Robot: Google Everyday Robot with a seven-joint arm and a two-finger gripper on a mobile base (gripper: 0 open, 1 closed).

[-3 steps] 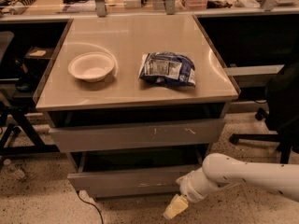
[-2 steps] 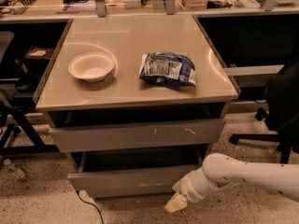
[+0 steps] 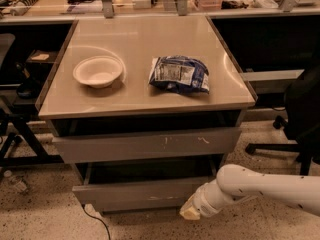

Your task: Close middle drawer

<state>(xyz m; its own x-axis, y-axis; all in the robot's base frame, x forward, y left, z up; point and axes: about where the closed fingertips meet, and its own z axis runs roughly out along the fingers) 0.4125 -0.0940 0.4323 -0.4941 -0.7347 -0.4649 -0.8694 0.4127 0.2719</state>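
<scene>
camera view, looking down on a grey cabinet. the bench (image 3: 150,98) on top carries a white bowl (image 3: 98,71) left of centre and a blue snack bag (image 3: 179,74) beside it, the two apart. below the bench edge, the taller front with pale scratch marks (image 3: 125,145) stands slightly out. under it, at lower centre of the frame, the middle drawer (image 3: 130,195) is pulled out further than the front above, with dark interior showing behind its plain front. the white arm (image 3: 270,189) enters from the lower right. its claw (image 3: 190,212) sits low at the right end of that drawer's front, at or just beside the lower edge; contact cannot be confirmed, but the claw is nearly closed. step in hand, as judged: closing the claw before the push. the next move calls for a steady push toward the top of the frame, into the cabinet, placed on the front face rather than under its edge, so the off-centre contact does not skew the drawer.
</scene>
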